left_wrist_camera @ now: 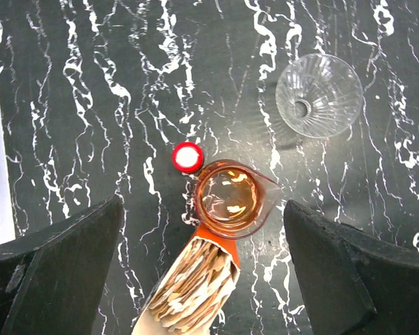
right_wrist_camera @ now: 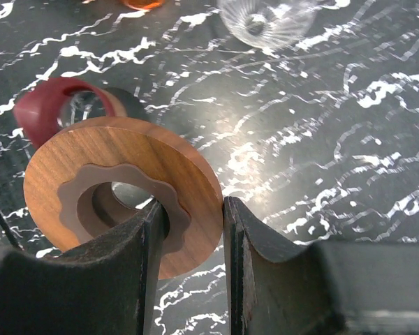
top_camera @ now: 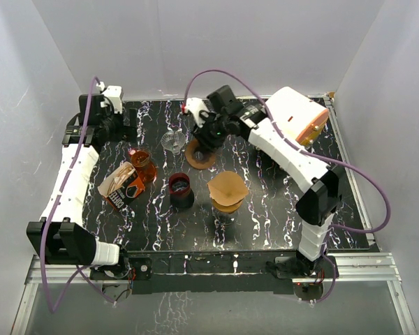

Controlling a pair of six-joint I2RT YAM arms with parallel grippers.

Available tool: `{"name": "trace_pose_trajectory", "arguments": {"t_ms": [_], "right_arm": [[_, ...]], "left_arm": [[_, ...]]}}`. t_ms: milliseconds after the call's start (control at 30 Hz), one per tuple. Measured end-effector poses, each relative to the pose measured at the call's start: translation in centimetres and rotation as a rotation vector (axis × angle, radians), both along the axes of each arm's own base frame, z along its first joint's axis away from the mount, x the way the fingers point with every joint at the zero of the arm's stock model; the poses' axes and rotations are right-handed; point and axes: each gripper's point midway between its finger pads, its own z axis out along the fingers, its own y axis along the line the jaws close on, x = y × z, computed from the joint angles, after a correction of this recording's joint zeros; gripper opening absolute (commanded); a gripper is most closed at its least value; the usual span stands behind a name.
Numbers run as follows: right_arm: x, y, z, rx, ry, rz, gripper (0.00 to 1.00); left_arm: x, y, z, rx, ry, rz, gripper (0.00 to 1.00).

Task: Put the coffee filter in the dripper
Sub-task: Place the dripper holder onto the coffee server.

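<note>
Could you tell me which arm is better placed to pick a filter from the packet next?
Probably left: the left gripper is open, the filter packet just ahead of it; the right gripper is clamped on the wooden ring.

A robotics lab test booth is indicated: a black marbled table (top_camera: 272,209) is enclosed by plain white panels (top_camera: 251,42), a left arm (top_camera: 71,178) and right arm (top_camera: 286,150) are bolted at an aluminium rail (top_camera: 377,264), and purple cables (top_camera: 216,71) are left exposed
</note>
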Motion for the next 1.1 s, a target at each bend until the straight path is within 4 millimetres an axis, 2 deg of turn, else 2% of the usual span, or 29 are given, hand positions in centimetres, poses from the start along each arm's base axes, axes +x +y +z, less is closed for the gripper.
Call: {"name": "trace_pose_trajectory", "arguments": {"t_ms": [267, 400, 467, 567, 767, 1100], "right_arm": [[-4.5, 6.4, -2.5, -0.048, 0.041, 0.159, 0.29], [-6.7, 8.6, -4.0, -0.096, 0.059, 0.217, 0.31], [-7.2, 9.2, -4.6, -0.115, 0.064, 0.231, 0.34], [-7.6, 9.4, -5.9, -0.154, 0.077, 0.225, 0.35], [-6.9, 9.0, -7.4, -0.208, 0.086, 0.178, 0.35], [-5.8, 8.9, -7.4, -0.227, 0.056, 0.132, 0.35]], "left_arm": [[0.2, 3.5, 0.3, -0.057, -0.006, 0.118, 0.99], [0.1, 4.1, 0.6, -0.088, -0.014, 0.139, 0.99], [0.0, 4.1, 0.9, -0.1, -0.023, 0.138, 0.99], [-0.1, 3.8, 1.6, -0.117, -0.046, 0.125, 0.99], [-0.5, 2.9, 3.1, -0.148, -0.089, 0.083, 0.99], [-0.9, 2.3, 3.5, -0.168, -0.101, 0.054, 0.99]]}}
